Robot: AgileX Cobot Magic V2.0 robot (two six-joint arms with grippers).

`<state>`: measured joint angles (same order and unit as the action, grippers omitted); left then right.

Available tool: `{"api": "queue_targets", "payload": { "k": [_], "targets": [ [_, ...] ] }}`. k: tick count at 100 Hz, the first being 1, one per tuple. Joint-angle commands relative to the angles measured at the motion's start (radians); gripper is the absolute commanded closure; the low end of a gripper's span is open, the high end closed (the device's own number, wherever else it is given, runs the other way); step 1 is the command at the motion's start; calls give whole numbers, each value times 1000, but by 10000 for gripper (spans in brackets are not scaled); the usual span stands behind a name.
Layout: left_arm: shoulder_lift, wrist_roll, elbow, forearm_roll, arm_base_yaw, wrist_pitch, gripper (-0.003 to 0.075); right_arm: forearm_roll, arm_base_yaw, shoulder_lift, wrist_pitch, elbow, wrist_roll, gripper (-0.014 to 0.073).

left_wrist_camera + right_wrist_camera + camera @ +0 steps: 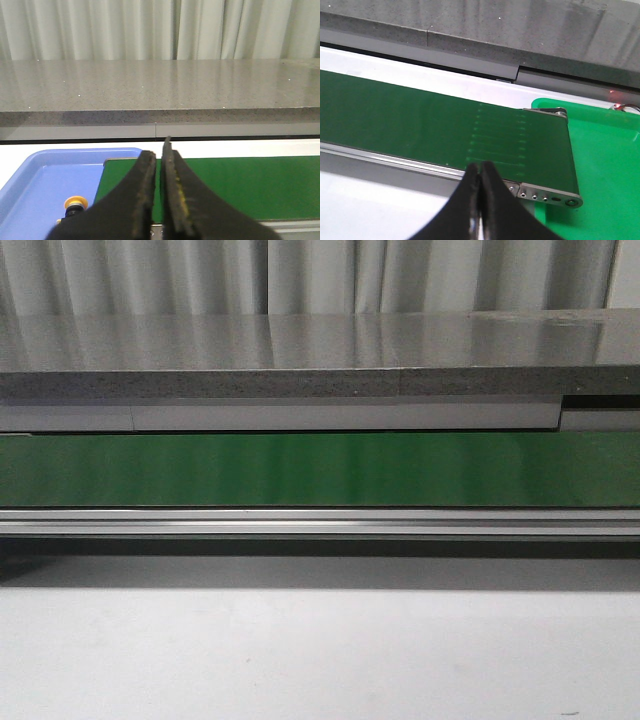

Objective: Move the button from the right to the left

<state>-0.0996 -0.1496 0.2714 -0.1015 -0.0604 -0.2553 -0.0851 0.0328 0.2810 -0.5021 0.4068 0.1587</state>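
Pale pleated curtains [330,275] hang across the back, toward twelve o'clock, softly lit with no hard shadows. In front of them runs a long grey speckled countertop [300,345], glossy enough to mirror the folds. Below its edge, a pale grey panel [300,418] spans the width. Toward six o'clock lies a plain white table surface [320,650], evenly lit.

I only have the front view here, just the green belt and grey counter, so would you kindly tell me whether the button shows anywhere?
Observer: Yes, the left wrist view shows the button lying in a blue tray at the belt's end.
Operator: Is either gripper holding anything?
Observer: No, the left gripper is shut and empty.
Operator: And the right?
Observer: The right gripper is shut too, above the belt near a green tray.
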Motion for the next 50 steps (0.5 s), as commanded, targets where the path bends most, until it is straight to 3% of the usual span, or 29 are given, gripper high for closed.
{"api": "queue_targets", "payload": {
  "k": [1,15,50],
  "targets": [
    [-13,22,-14,19,-11,140,715,-3,1,7,70,24,8,662],
    [-13,150,-69,149,-37,165,715,-3,1,7,70,24,8,662],
    [46,170,-201,208,-44,296,715,-3,1,7,70,24,8,662]
  ]
}}
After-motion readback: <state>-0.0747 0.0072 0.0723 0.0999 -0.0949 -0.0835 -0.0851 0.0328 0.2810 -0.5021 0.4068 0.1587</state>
